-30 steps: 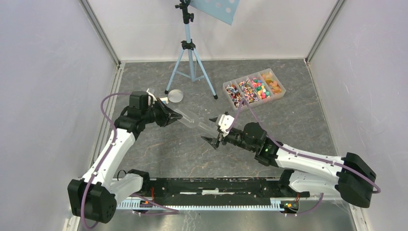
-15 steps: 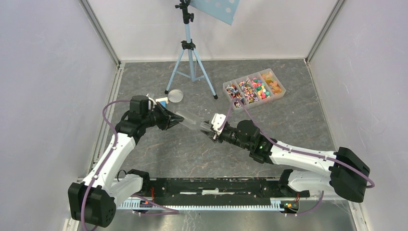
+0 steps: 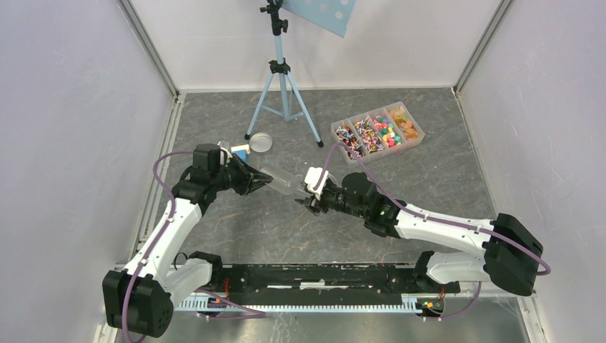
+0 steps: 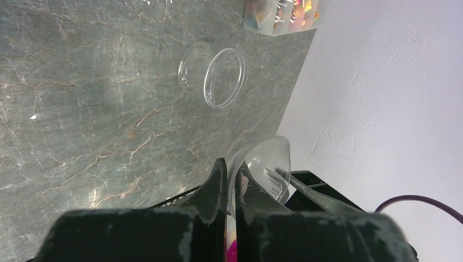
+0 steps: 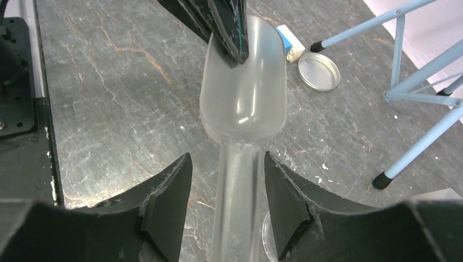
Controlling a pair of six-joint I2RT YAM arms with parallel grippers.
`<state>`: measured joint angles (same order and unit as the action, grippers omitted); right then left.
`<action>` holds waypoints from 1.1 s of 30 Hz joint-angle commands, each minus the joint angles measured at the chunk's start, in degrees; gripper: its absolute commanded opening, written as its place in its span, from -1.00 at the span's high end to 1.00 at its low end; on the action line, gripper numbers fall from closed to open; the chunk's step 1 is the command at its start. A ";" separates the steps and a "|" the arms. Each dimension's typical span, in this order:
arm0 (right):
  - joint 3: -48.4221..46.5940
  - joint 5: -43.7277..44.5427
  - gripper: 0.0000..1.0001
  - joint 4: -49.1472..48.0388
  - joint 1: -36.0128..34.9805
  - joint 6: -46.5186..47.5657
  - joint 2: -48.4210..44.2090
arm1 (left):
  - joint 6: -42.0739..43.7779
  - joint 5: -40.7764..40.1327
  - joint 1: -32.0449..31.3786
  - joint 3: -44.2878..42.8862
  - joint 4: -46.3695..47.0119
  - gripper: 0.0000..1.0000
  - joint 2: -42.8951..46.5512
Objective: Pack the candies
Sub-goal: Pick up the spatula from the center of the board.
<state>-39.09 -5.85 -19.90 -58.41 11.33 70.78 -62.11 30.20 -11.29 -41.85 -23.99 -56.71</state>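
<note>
- Closing in, the right gripper [image 5: 225, 158] now straddles the scoop [image 5: 243, 93] handle, jaws apart, not gripping.
- Opposite, the left gripper [image 3: 263, 180] pinches the scoop's bowl.
- Far right, the candies [image 3: 375, 132] sit in their box [image 3: 417, 127]; handover looks near.

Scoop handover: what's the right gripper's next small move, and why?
Probably close the right gripper on the handle of the scoop. Its jaws stand open on either side of the handle, with a gap on each side, while the left gripper pinches the bowl's rim. Once the right grips, the left could let go.
</note>
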 commanded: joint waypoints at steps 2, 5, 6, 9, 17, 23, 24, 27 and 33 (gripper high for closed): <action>-0.02 -2.66 -0.16 3.28 2.63 -0.68 -1.45 | -1.71 3.99 1.00 -0.30 2.33 0.95 1.22; 1.41 -3.61 -0.09 2.25 2.92 -0.53 -2.58 | -2.27 4.36 1.14 -0.19 2.67 0.95 1.06; 1.79 -3.82 -0.06 1.90 2.89 -0.45 -2.84 | -2.65 4.55 1.18 0.04 3.15 0.95 1.02; 1.94 -4.24 -0.11 1.43 2.95 -0.43 -2.76 | -3.68 4.69 1.26 0.68 4.06 0.95 1.20; 1.21 -5.20 -0.01 0.95 3.91 -1.12 -1.22 | -5.94 6.44 1.26 2.68 6.64 0.95 1.42; 1.02 -6.14 -0.15 1.41 4.93 -1.41 -0.63 | -7.74 7.62 1.26 4.28 9.34 0.95 1.64; 0.87 -6.12 -0.17 1.85 5.06 -1.40 -0.45 | -7.68 7.82 1.29 4.32 9.39 0.95 1.61; 0.29 -6.43 -0.21 3.82 5.80 -1.32 0.29 | -7.83 8.29 1.36 4.51 9.76 0.95 1.65; -0.12 -8.93 -0.08 6.20 6.99 -1.16 0.73 | -7.77 8.44 1.61 4.50 9.68 0.95 1.81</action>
<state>-37.80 -12.78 -17.08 -52.21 10.35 70.57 -65.71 32.12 -10.02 -37.04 -18.55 -56.66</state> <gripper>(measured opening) 0.564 0.056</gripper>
